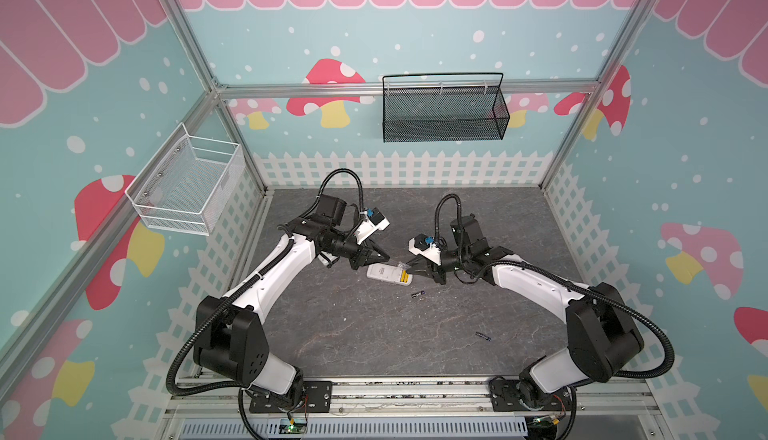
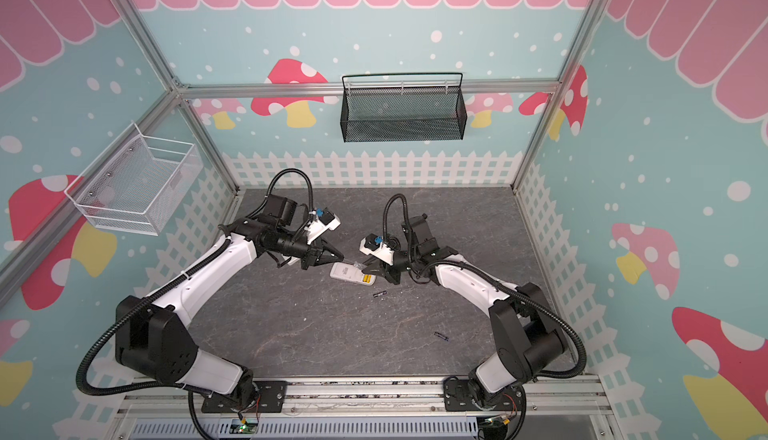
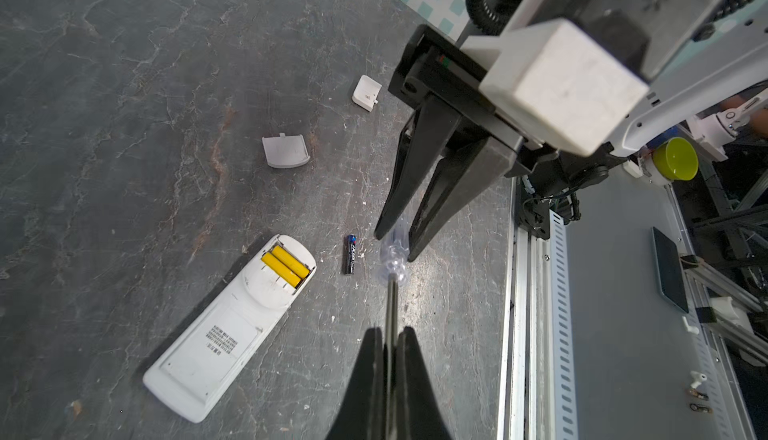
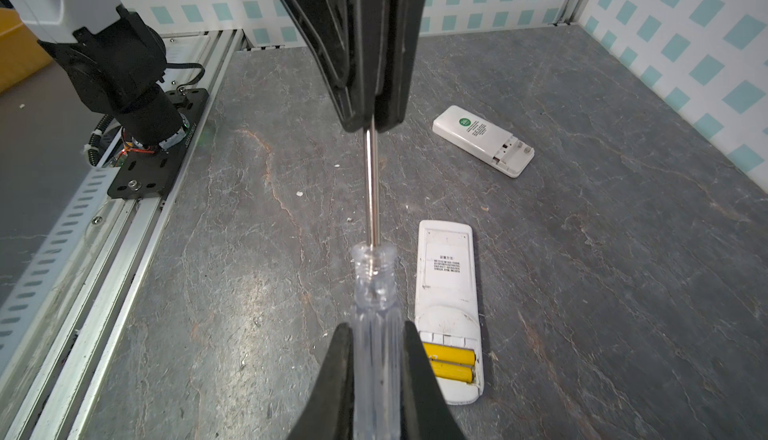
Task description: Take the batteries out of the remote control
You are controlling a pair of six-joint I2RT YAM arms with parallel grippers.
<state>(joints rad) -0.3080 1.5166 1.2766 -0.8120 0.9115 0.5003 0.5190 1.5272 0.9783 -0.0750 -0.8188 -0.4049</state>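
White arms [image 1: 268, 273], black joints [image 1: 232, 346], ribbed cables [image 1: 341, 171]

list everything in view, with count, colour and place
first remote: one, white, on the table
second remote: one, white, on the table, compartment empty
yellow batteries: two, yellow, in the first remote
dark batteries: two, black-purple, loose on the table
covers: two, white, loose on the table
screwdriver: one, clear handle, held by both grippers
white basket: one, white, left wall
black basket: one, black, back wall
left gripper: one, black, shut on the screwdriver's shaft
right gripper: one, black, shut on its handle
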